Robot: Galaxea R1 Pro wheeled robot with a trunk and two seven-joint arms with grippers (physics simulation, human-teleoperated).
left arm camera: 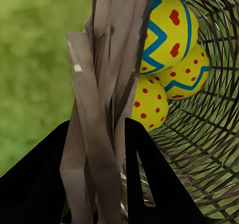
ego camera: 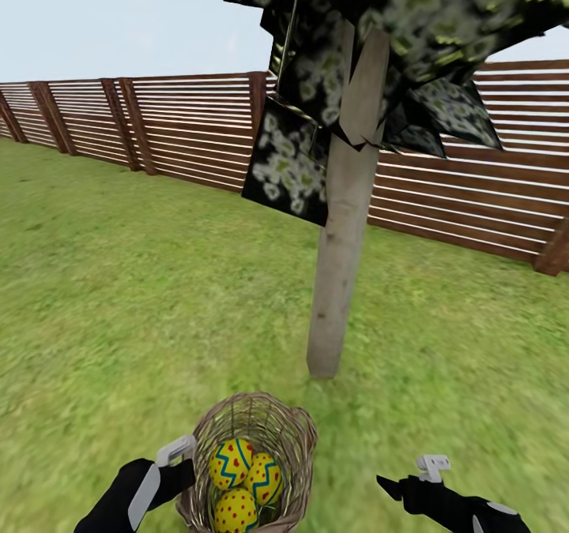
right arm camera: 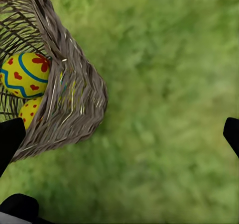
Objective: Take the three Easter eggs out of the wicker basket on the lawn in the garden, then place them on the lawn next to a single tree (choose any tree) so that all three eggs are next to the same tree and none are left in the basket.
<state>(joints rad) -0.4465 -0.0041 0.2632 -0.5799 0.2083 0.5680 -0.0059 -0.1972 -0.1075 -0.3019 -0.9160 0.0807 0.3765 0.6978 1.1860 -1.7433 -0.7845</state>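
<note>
The left claw is pinching the rim of the wicker basket; in the left wrist view the woven wall runs between its two dark fingers, which sit one on each side of it. The basket appears tilted and carried in that grip, though whether it is off the grass I cannot tell. The right claw is spread, its black fingers wide apart with nothing between them, hovering just beside the basket on the side away from the left claw.

Inside the basket lie all three Easter eggs, touching one another in a cluster: yellow, with blue zigzag bands and red dots. The right wrist view looks past the basket's outer wall at two of them through the weave.

Just beyond the basket stands the tree, its pale trunk rising from the lawn with dark mottled leaf panels above; a brown slat fence runs well behind it.

By my judgement the basket has been brought near the chosen tree and unloading has not begun, since no egg lies on the grass. The next move calls for the free right claw to reach into the basket mouth, close on the uppermost egg, lift it clear of the rim and set it on the grass beside the trunk.
</note>
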